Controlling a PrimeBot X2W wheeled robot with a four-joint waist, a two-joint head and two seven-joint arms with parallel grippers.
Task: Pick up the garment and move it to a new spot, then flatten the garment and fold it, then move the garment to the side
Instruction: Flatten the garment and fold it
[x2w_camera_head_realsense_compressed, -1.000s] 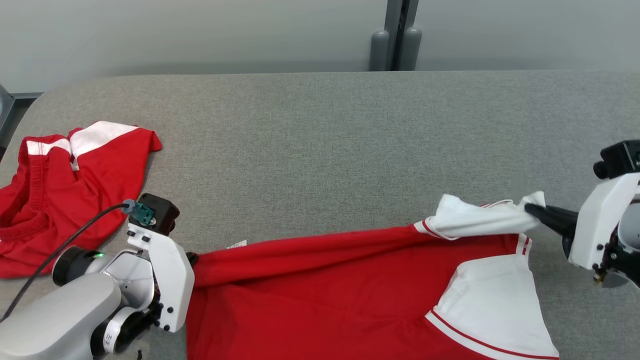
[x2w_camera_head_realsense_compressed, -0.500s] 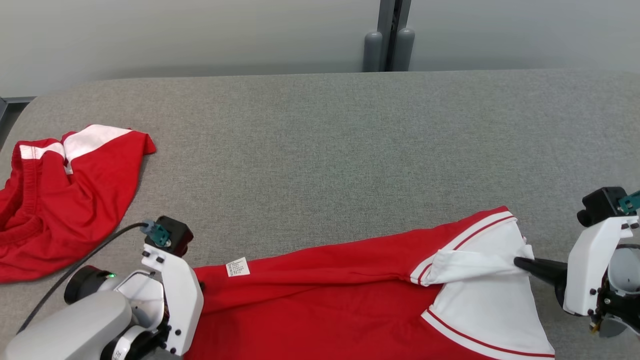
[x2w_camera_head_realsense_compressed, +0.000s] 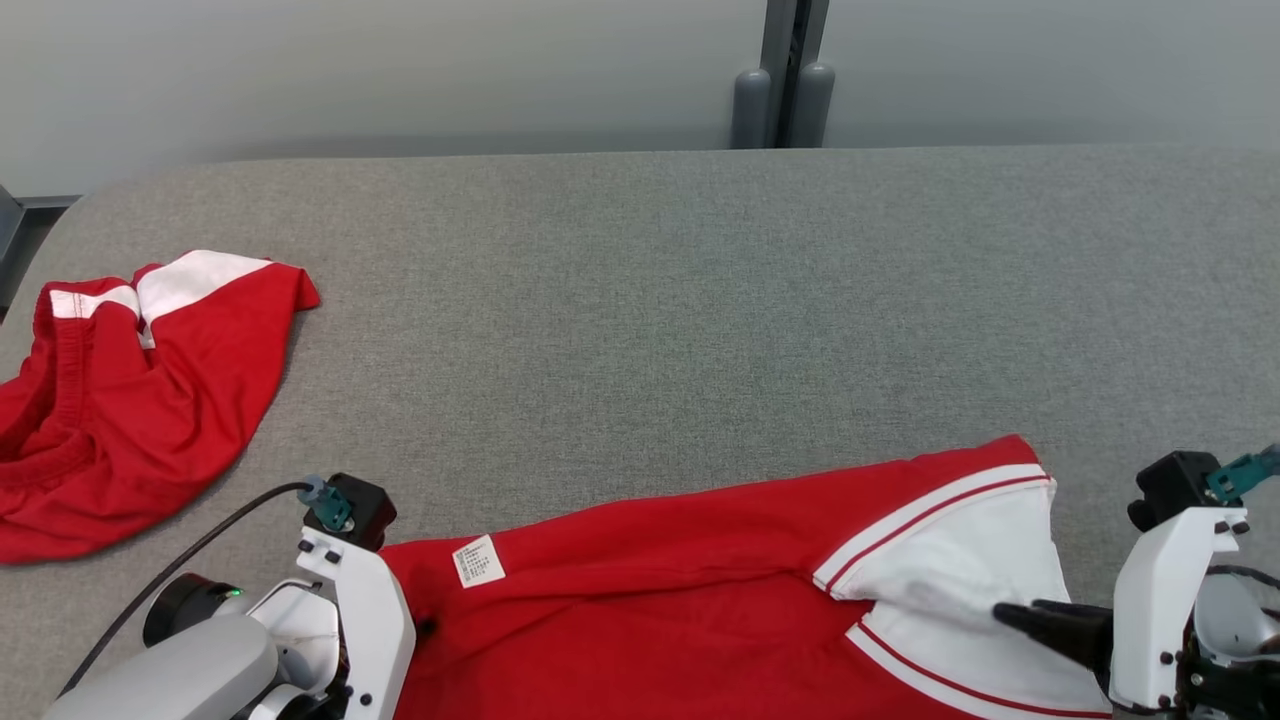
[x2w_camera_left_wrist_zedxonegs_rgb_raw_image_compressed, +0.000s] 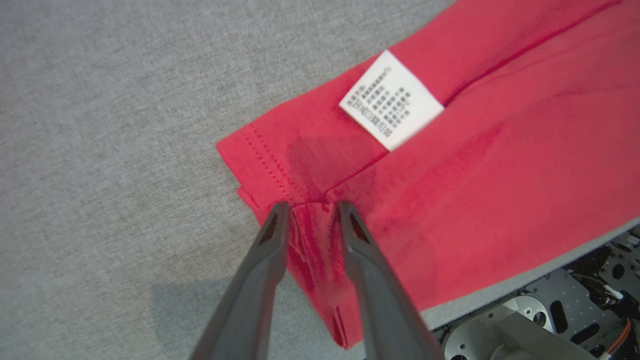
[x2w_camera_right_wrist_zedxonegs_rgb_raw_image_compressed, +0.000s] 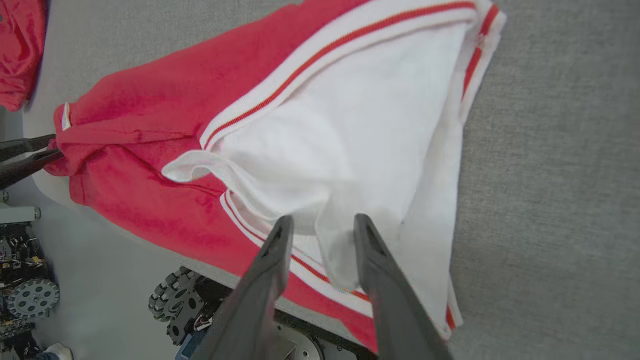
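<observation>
Left wrist view: the left gripper (x2w_camera_left_wrist_zedxonegs_rgb_raw_image_compressed: 310, 207) has its two dark fingers parted. A raised fold of the red jersey with white striped shoulder panels (x2w_camera_left_wrist_zedxonegs_rgb_raw_image_compressed: 500, 175) sits in the gap. The cloth looks slack, so I read it as not clamped. This is the hem corner of the jersey, and it lies on the grey fabric-covered table (x2w_camera_left_wrist_zedxonegs_rgb_raw_image_compressed: 100, 125), close to the table's near edge. The rest of the jersey runs off from the fingertips along that edge, and the cloth stops short of it. The white printed care label (x2w_camera_left_wrist_zedxonegs_rgb_raw_image_compressed: 391, 100) sits just past the fingertips, further in from the edge.

Right wrist view: the right gripper (x2w_camera_right_wrist_zedxonegs_rgb_raw_image_compressed: 322, 222) also stands with its jaws apart. A bunched flap of the white shoulder panel (x2w_camera_right_wrist_zedxonegs_rgb_raw_image_compressed: 360, 125) lies loose between them, with no visible pinch. This end of the jersey stops short of the table's near edge too.

Head view: the jersey lies stretched along the table's near edge, with its long axis side to side. The hem end is at the left arm and the white sleeve end is at the right arm. Each gripper sits at its own end, pointing inward along that axis. A second crumpled red-and-white garment (x2w_camera_head_realsense_compressed: 130, 420) lies well apart, further in from the edge on the left side.

My judgement is that the jersey is laid out but not flat, since the sleeve panel is doubled over. The right arm is nearer that flap, so smoothing starts there. The pull goes away from the near edge, across the long axis.
</observation>
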